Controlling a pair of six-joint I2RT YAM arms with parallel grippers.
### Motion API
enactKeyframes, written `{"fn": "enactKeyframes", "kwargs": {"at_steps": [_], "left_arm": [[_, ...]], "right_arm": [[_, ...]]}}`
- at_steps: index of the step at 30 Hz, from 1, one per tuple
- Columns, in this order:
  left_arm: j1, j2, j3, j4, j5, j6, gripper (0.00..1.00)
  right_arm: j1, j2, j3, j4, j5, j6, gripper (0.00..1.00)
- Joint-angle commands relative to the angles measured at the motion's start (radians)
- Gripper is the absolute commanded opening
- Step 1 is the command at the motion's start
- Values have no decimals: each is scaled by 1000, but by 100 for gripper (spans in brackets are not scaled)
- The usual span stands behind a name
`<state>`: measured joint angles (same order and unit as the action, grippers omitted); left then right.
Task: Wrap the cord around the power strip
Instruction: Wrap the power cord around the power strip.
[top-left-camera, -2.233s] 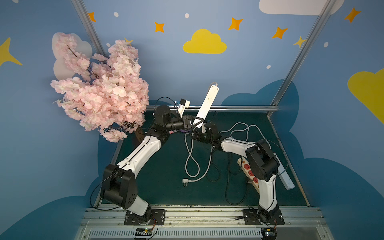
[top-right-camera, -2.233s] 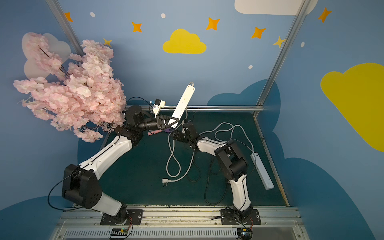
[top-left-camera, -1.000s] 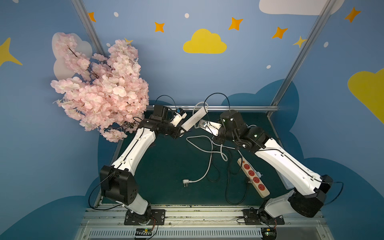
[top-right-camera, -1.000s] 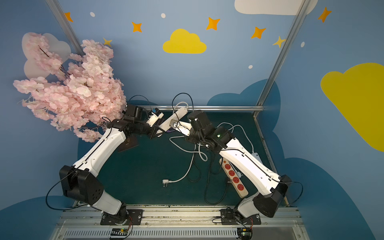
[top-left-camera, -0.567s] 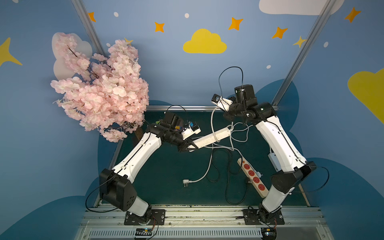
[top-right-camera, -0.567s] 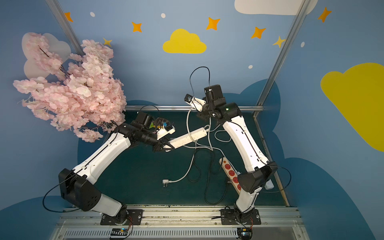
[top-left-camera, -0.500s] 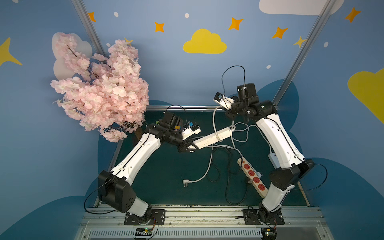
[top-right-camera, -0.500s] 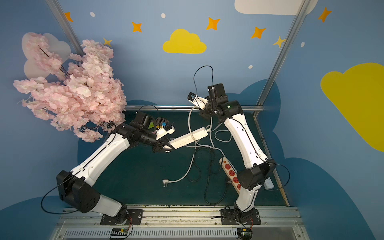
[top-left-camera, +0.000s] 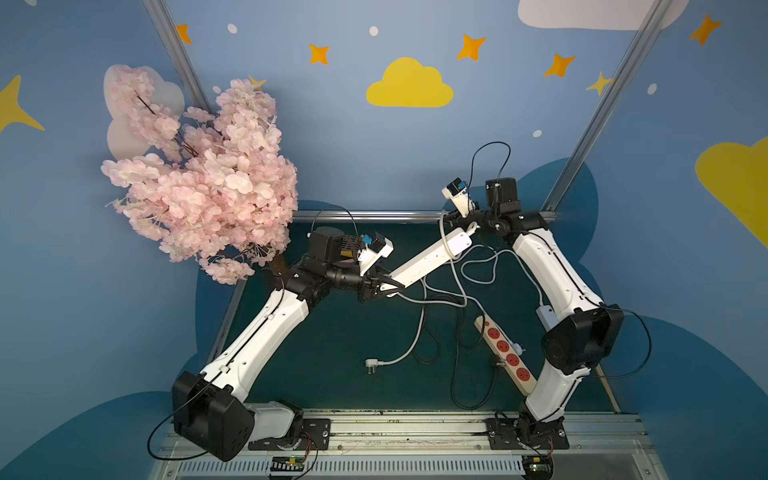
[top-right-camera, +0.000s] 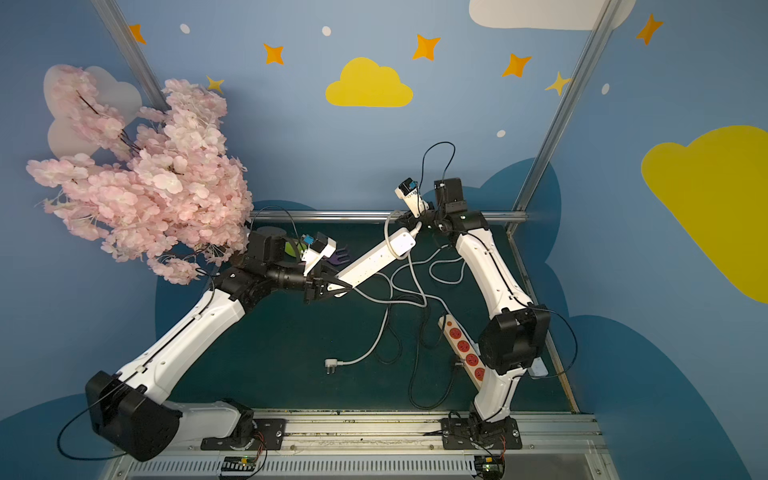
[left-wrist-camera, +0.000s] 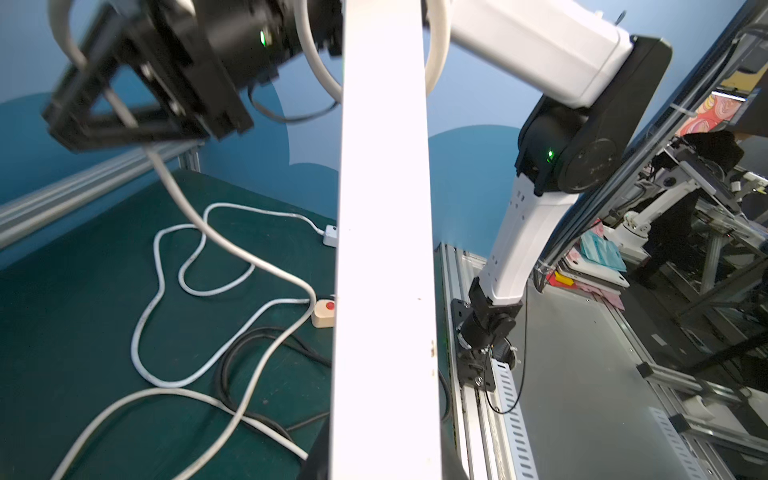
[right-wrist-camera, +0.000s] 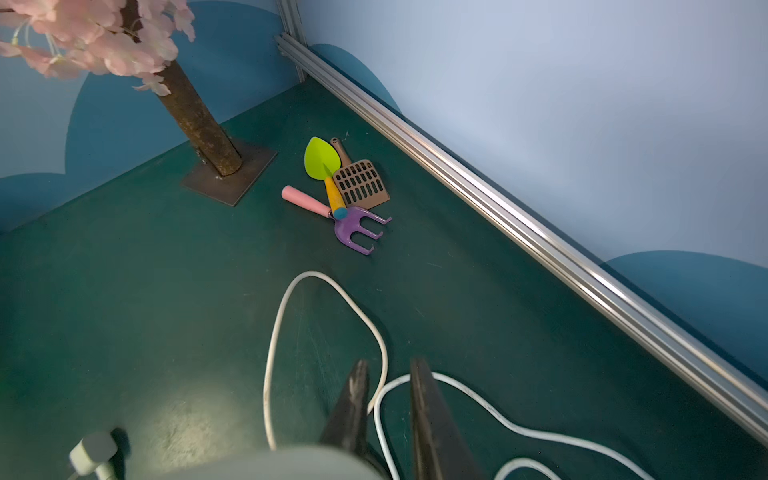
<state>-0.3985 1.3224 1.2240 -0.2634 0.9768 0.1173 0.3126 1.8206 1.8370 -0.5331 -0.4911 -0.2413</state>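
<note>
The left gripper is clamped on the near end of the white power strip. It holds the strip clear of the table and slanted up toward the back edge, probably so the cord can pass all the way round its body. The cord crosses the strip in one visible turn near the raised far end. The rest hangs down and trails in loose curls over the middle of the table, ending in the plug toward the front edge. The right gripper hovers just past that far end, close to the back rail. Its jaws stand a little apart with nothing between them, apparently placed to take up slack for another turn. With most of the cord unwound, the wrapping looks barely begun. A second strip with red sockets lies near the right edge, out of the way
</note>
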Motion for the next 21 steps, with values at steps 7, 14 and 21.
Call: {"fn": "enactKeyframes", "kwargs": {"at_steps": [7, 14, 21], "left_arm": [[34, -38, 24, 337, -51, -201, 2], [121, -25, 52, 317, -152, -275, 2], [280, -1, 149, 85, -313, -216, 2]], "right_arm": [[36, 63, -247, 507, 15, 437, 36], [135, 86, -356, 523, 141, 406, 5], [246, -62, -509, 311, 365, 197, 0]]}}
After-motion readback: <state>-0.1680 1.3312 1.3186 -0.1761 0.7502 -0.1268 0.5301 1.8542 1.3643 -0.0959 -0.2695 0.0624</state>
